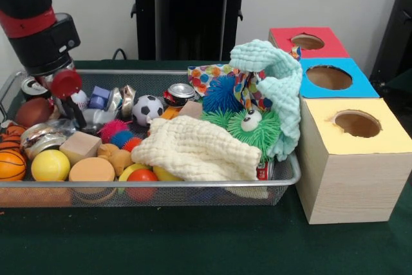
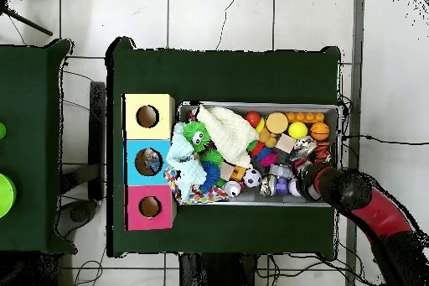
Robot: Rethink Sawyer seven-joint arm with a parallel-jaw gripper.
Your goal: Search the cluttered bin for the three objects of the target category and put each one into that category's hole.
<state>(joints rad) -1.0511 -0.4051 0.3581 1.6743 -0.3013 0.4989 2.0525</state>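
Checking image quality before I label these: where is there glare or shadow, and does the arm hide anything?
Front view: even, soft light; small bright highlights on the metal can and the bin's rim; the arm covers the bin's left far corner, and the gripper is too buried in clutter to read. Overhead view: the floor looks washed out, the green table dark; the arm hides the bin's right edge.
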